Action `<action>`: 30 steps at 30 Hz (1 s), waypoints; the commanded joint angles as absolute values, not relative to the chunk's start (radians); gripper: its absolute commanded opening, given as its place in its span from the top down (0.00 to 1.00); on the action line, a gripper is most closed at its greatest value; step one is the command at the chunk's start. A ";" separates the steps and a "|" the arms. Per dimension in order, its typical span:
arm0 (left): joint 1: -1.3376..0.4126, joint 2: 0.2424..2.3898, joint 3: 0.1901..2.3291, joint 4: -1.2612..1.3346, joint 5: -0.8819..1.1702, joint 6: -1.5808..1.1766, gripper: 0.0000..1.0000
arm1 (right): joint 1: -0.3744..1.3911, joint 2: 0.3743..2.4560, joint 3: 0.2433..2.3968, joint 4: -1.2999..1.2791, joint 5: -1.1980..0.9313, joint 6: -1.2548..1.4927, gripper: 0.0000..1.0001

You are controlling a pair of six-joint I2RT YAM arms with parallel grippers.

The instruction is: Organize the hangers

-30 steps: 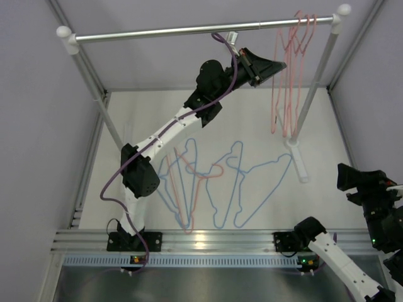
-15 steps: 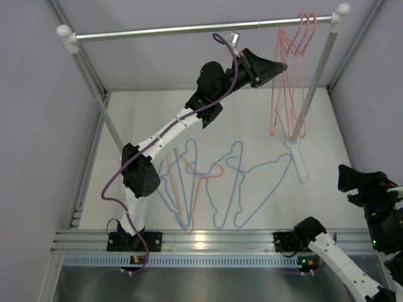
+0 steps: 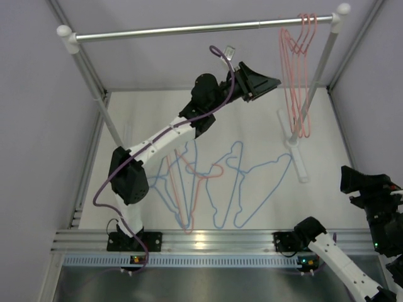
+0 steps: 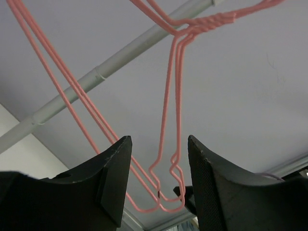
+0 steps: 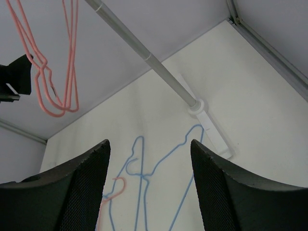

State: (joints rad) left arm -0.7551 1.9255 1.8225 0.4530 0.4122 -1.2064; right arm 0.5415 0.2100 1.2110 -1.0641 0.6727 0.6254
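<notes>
Lying on white table (image 3: 151, 119) — blue hangers (image 3: 235, 144)

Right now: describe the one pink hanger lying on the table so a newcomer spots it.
Look at the white table under the silver rail. Near its front edge lie blue hangers; the pink hanger crosses their left side, the only pink one not hung.

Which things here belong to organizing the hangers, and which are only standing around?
Job: pink-red wire hangers, hanging up; light blue wire hangers, lying on the white table; a pink-red wire hanger lying among them.
Surroundings: thick silver metal rail; its white foot.
</notes>
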 commanded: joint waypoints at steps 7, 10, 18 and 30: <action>-0.747 1.449 1.366 0.405 0.342 -0.915 0.43 | 0.561 0.179 1.180 -1.091 0.716 0.626 0.33; -0.747 1.295 1.203 0.214 0.247 -0.812 0.43 | 0.561 0.175 1.154 -1.086 0.722 0.626 0.32; -0.752 1.057 0.841 -0.202 -0.057 -0.703 0.46 | 0.561 0.187 1.026 -1.072 0.709 0.693 0.29; -0.934 1.201 0.634 -0.307 -0.374 -0.761 0.52 | 0.561 0.161 0.994 -1.055 0.677 0.719 0.29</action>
State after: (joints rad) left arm -0.9028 1.1580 0.6353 -0.3084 -0.2504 -0.7433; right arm 0.5434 0.1719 0.9756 -1.0634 0.6918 0.7116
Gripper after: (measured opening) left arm 0.479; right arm 0.714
